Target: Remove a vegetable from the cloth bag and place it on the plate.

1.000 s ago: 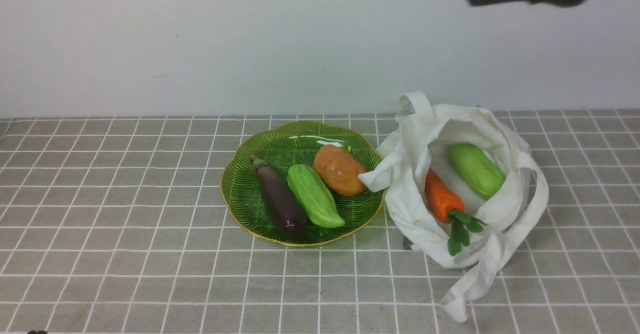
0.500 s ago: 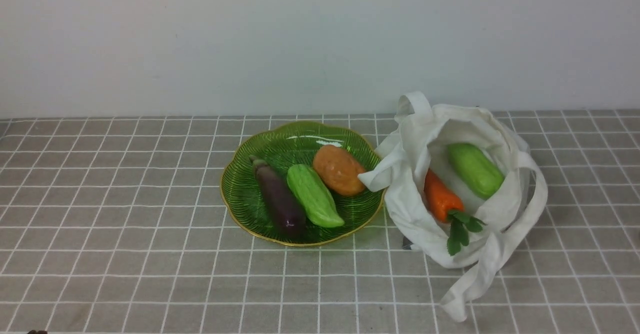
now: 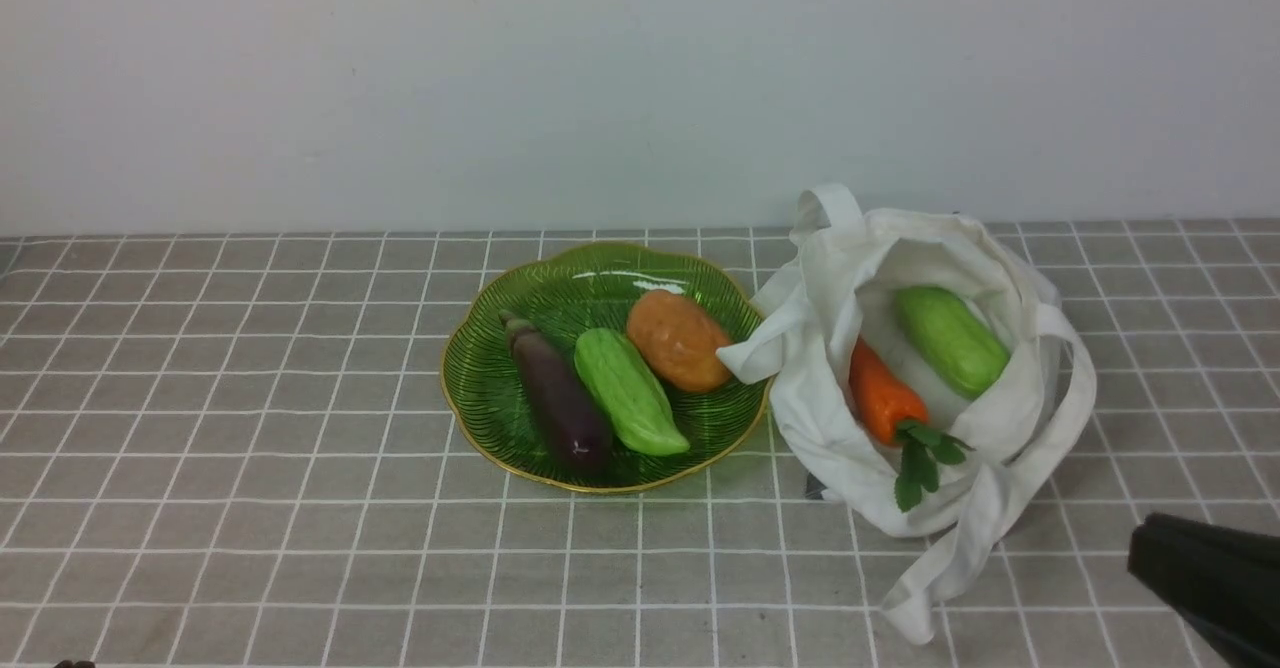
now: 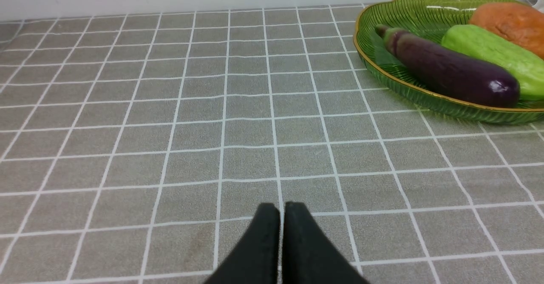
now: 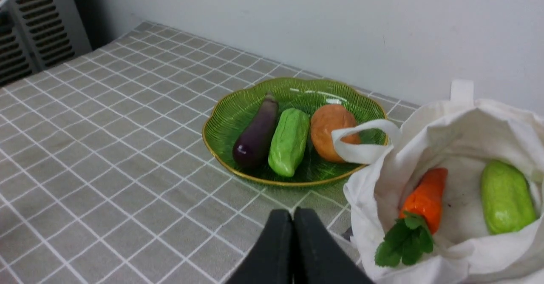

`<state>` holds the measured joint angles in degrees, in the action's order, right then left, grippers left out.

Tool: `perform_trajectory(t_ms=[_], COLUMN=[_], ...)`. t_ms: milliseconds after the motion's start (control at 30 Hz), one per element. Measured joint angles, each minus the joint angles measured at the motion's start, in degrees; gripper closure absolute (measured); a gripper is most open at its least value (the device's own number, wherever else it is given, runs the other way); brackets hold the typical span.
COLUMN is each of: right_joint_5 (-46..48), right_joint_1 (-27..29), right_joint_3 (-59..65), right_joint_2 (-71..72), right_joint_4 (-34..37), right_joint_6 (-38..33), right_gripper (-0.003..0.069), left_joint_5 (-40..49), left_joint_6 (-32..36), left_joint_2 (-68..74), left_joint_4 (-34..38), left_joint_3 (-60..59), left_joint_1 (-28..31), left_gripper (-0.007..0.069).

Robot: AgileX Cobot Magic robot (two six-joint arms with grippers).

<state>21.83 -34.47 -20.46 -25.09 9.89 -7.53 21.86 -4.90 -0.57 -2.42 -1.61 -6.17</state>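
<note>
The bright-green pointed vegetable (image 3: 630, 391) lies on the green glass plate (image 3: 556, 286), between a purple eggplant (image 3: 558, 398) and an orange-brown lump (image 3: 679, 340). It also shows in the left wrist view (image 4: 497, 54) and the right wrist view (image 5: 290, 141). The off-white cloth bag (image 3: 830, 428) lies open to the right of the plate. It holds an orange carrot (image 3: 882, 393) and a paler blunt green gourd (image 3: 950, 340). My left gripper (image 4: 281, 205) is shut and empty over bare cloth left of the plate. My right gripper (image 5: 292, 211) is shut and empty, in front of the bag and to its right.
One bag strap (image 3: 748, 356) lies over the plate's right rim; another strap (image 3: 935, 578) trails toward the front. A dark part of my right arm (image 3: 1205, 583) shows at the lower right. A checked grey tablecloth (image 3: 250, 428) covers the table, with a white wall behind.
A dark part of the right arm was at the top right a second ago, then out of view, and now shows at the lower right. The vegetables, plate and bag have not moved.
</note>
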Motion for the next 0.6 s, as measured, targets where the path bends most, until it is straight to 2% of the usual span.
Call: perform_trajectory(t_ms=[367, 600], right_joint_5=[2.8, -0.3], right_joint_1=[0.0, 0.0], right_joint_3=[2.0, 3.3], right_joint_2=[0.0, 2.4], right_joint_4=[0.0, -1.5], right_joint_6=[0.0, 0.0], right_gripper=[0.0673, 0.0673], left_joint_5=[0.0, 0.0], left_joint_6=[0.0, 0.0], left_joint_2=[0.0, 0.0], left_joint_4=[0.0, 0.0], left_joint_3=[0.0, 0.0], left_joint_1=[0.0, 0.0], left_gripper=[0.0629, 0.0629])
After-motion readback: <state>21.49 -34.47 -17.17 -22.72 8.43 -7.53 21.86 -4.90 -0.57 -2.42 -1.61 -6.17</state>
